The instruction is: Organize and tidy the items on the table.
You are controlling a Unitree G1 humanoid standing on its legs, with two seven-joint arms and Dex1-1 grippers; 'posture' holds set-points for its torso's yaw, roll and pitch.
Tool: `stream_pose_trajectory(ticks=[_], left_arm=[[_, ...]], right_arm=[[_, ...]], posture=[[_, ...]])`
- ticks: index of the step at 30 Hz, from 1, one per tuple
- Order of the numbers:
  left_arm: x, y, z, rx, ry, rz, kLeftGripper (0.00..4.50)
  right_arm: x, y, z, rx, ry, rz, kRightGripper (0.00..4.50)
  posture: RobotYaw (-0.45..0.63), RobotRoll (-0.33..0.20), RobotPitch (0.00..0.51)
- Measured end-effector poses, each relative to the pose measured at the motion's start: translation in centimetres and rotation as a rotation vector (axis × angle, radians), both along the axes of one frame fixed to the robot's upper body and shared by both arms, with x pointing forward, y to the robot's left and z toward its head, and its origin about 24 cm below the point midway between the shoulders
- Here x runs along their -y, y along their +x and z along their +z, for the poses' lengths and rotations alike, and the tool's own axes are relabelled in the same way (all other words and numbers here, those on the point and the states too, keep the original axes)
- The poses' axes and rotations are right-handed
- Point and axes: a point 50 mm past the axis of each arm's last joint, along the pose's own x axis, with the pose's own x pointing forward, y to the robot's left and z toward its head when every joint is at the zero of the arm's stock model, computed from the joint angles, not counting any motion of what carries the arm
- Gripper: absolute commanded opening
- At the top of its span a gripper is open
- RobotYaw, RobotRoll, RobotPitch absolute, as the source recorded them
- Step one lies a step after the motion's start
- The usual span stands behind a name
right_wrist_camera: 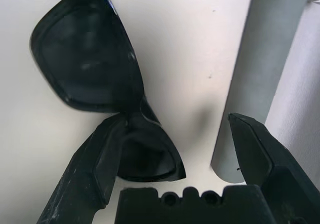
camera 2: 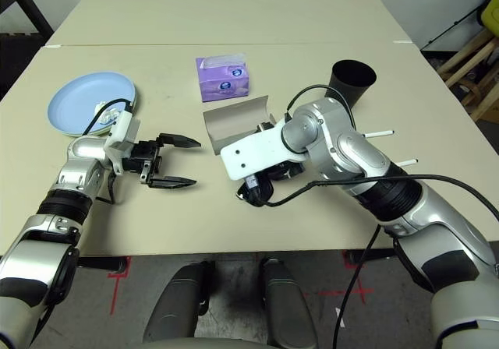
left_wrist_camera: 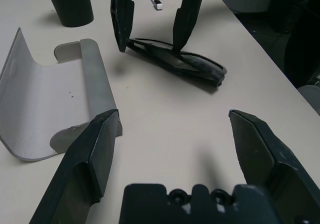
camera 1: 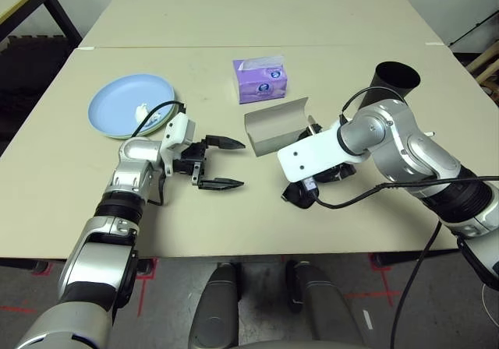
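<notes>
Hovering just above the black sunglasses point(left_wrist_camera: 175, 64), with jaws of the right gripper point(left_wrist_camera: 152, 21) spread wide, one over the frame and the other over the case's edge, nothing yet grasped; looks like the line-up for a pick, presumably to drop them into the grey oblong glasses case point(camera 1: 277, 125). Lying flat on the surface point(camera 1: 374, 224), lenses down, just on the near right side of the case. Standing open like a trough, the case presents its hollow ready for loading. Waiting to the near left of the case, the left gripper point(camera 1: 218, 162) points toward it with jaws released and empty, perhaps placed to steady the case. Beyond the case, close behind it, the purple tissue box point(camera 1: 261, 80). Far right of the case, the black tapered cup point(camera 1: 396, 76), with the white blue-capped pen point(camera 2: 376, 134) past the right arm. Far left of the case, the light blue plate point(camera 1: 125, 100) stacked on the pale green plate point(camera 1: 162, 121), crumpled white tissue point(camera 1: 141, 112) on top. Possible snag: case wall sits close to one right jaw, so little room for closing
</notes>
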Motion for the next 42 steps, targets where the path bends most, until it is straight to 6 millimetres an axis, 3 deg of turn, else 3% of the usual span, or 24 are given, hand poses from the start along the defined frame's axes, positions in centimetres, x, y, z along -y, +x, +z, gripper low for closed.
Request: stream_pose_trajectory(ticks=[11,42], left_arm=[[-0.01,-0.05,-0.13,-0.005,0.004,-0.001,4.49],[-0.12,-0.21,-0.08,-0.008,0.009,-0.002,4.49]], right_arm=[[0.76,-0.26,-0.03,0.004,-0.087,0.12,4.5],[0.11,0.02,-0.75,0.035,-0.075,0.295,4.5]], posture=[[0.11,0.0,0.193],[0.12,0.0,0.194]])
